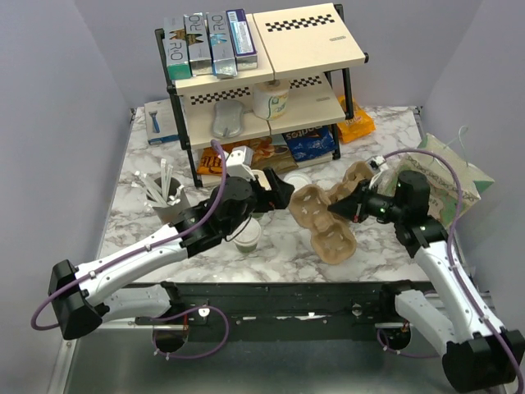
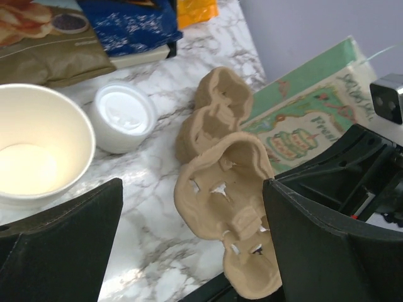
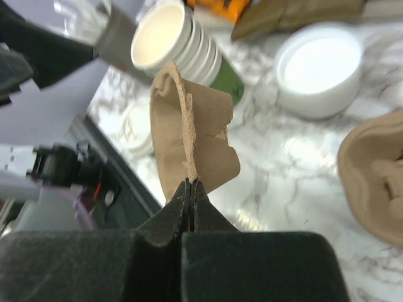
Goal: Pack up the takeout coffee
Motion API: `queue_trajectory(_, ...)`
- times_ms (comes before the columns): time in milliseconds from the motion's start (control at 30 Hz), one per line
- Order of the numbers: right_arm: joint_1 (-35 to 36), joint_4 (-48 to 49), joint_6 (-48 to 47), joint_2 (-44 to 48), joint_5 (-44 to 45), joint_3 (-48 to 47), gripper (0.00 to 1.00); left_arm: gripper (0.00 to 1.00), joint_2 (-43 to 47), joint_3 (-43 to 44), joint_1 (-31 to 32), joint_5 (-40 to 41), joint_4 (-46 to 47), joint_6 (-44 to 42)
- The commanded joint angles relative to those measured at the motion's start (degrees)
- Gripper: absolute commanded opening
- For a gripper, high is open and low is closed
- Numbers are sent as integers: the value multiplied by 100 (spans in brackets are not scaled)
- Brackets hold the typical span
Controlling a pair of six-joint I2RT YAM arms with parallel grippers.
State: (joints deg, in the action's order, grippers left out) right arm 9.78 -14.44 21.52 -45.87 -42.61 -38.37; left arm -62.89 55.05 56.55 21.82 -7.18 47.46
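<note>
Coffee cup [image 2: 124,116] lidded, on table [image 2: 157,195] beside cardboard carrier [image 2: 217,170], right jaws pinching carrier rim, left jaws spread

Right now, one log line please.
left claw: open, empty | right claw: shut on cup carrier | lidded coffee: outside carrier

— How many carriers do we see?
— We count two: near carrier [image 2: 220,207], far carrier [image 2: 214,107].
— And cups?
— One lidded cup [image 2: 124,116], one stack of nested cups [image 2: 38,148]. Four boxes [image 1: 212,43] on the far shelf [image 1: 312,45].
</note>
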Motion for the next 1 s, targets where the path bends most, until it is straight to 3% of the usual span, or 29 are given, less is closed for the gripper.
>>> queue_trajectory(0, -2, -761, -936, -747, -1381, 119, 1, 99, 233, -152, -232, -134, -504, -246)
queue_trajectory(233, 24, -841, -1404, -1520, -1478, 339, 1, 99, 331, -310, -671, -319, -539, -273)
queue_trajectory(367, 233, -1026, -1721, -2083, -1461, 190, 1, 99, 103, -337, -1032, -889, -355, -325)
queue_trajectory(600, 578, -542, -1792, -2866, -1383, 40, 4, 99, -3, -170, -1147, -987, -406, -457)
queue_trajectory(633, 569, -525, -1791, -2884, -1312, 31, 9, 99, -21, -118, -1155, -978, -442, -475)
queue_trajectory(667, 569, -499, -1757, -2875, -1129, 14, 29, 99, -21, -108, -1164, -996, -451, -475)
queue_trajectory(733, 569, -516, -1704, -2709, -821, -56, 40, 99, -21, -117, -1164, -1013, -442, -483)
queue_trajectory(767, 569, -560, -1721, -2639, -523, -91, 53, 99, -4, -126, -1173, -1005, -460, -484)
queue_trajectory(833, 569, -911, -1660, -2568, -127, -328, 69, 99, 23, -134, -1182, -970, -495, -484)
queue_trajectory(900, 578, -973, -1415, -2445, 348, -425, 96, 99, 101, -152, -1191, -952, -469, -483)
queue_trajectory(967, 612, -973, -1221, -1963, 812, -487, 100, 99, 198, -152, -1199, -961, -477, -510)
